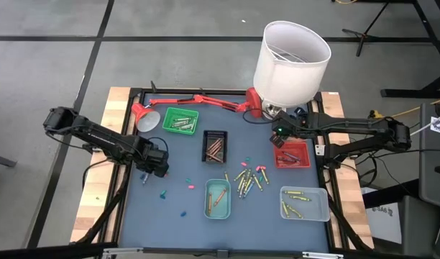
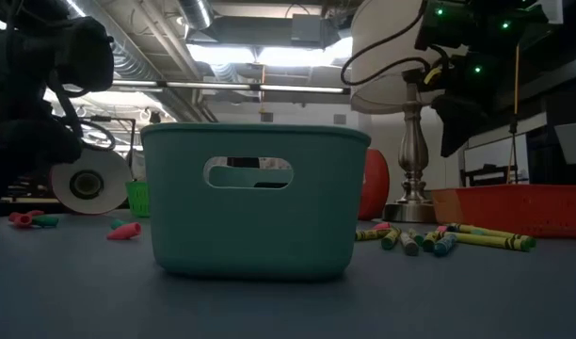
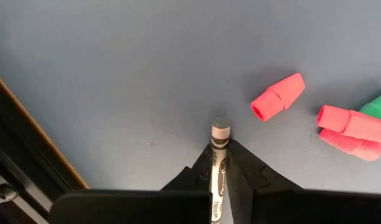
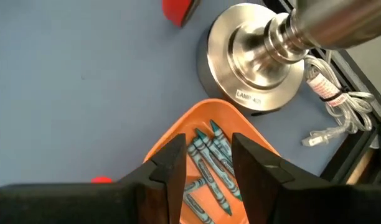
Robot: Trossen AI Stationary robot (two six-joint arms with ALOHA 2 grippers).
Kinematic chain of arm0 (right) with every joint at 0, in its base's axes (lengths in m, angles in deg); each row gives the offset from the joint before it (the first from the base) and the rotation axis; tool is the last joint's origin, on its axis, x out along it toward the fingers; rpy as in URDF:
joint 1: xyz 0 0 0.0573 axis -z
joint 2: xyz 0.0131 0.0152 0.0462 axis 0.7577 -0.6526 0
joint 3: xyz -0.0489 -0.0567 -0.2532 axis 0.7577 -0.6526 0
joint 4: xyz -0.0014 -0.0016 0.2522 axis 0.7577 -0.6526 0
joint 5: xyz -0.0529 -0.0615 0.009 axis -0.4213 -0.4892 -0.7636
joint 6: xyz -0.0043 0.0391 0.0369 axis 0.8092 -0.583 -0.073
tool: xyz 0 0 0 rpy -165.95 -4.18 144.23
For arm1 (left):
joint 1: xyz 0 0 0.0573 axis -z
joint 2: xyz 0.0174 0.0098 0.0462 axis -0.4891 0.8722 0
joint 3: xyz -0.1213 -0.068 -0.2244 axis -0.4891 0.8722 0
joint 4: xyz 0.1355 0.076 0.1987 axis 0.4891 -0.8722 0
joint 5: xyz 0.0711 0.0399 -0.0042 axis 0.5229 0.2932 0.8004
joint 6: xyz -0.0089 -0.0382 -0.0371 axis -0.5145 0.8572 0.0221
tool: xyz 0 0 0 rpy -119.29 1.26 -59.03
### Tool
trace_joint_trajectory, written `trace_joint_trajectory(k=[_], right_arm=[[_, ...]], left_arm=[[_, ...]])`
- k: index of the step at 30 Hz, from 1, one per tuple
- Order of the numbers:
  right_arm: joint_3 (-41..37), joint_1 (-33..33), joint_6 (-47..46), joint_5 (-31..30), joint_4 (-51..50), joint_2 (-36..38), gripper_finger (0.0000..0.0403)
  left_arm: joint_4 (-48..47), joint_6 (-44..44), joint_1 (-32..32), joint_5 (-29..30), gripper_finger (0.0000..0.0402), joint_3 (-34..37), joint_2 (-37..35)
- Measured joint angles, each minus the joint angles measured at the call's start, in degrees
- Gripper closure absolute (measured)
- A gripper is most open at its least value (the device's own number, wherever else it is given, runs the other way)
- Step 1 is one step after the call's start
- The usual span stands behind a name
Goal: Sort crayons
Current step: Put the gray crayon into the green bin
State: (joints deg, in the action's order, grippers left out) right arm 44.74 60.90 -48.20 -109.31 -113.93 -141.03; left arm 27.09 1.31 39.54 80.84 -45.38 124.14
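A grey crayon (image 3: 219,163) is pinched between the fingers of the left claw (image 3: 218,167), its tip projecting past them over the blue worktop (image 3: 128,74); pink eraser caps (image 3: 277,96) lie near; the right claw (image 4: 206,163) is held spread above blue crayons (image 4: 209,163) in an orange tray (image 4: 178,134).

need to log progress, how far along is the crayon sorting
Partly done. The green tray, dark tray, teal tray, red tray and clear tray already hold crayons. In hand: the left end effector is shut on a grey-tipped crayon at the mat's left side; the right end effector hangs open over the red tray. Left: the loose crayon pile mid-mat.
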Motion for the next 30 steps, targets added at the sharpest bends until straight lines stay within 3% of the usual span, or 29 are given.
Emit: trace_joint_trajectory(k=[3, 9, 13, 22, 30], right_arm=[[0.00, 0.00, 0.00, 3.56, 0.48, 0.00, 0.0276], [0.00, 0.00, 3.11, 20.78, 2.67, 0.00, 0.0276], [0.00, -0.04, 4.03, 28.56, 6.56, 0.00, 0.0276], [0.00, -0.04, 4.76, 37.52, 19.18, 0.00, 0.0276], [-0.02, -4.63, 4.74, 39.12, 25.01, 0.00, 0.0276]], left_arm=[[1.23, -0.84, 0.00, -0.80, 0.0392, -0.80, -1.26], [5.57, -9.07, 0.00, -3.14, 0.0392, -5.59, -4.34], [10.03, -12.55, 0.02, -3.31, 0.0392, -9.23, -5.14], [30.94, -26.08, -0.42, 11.02, 0.0392, -11.93, -5.15], [36.67, -38.00, -5.83, 21.93, 0.0391, -11.91, -5.17]])
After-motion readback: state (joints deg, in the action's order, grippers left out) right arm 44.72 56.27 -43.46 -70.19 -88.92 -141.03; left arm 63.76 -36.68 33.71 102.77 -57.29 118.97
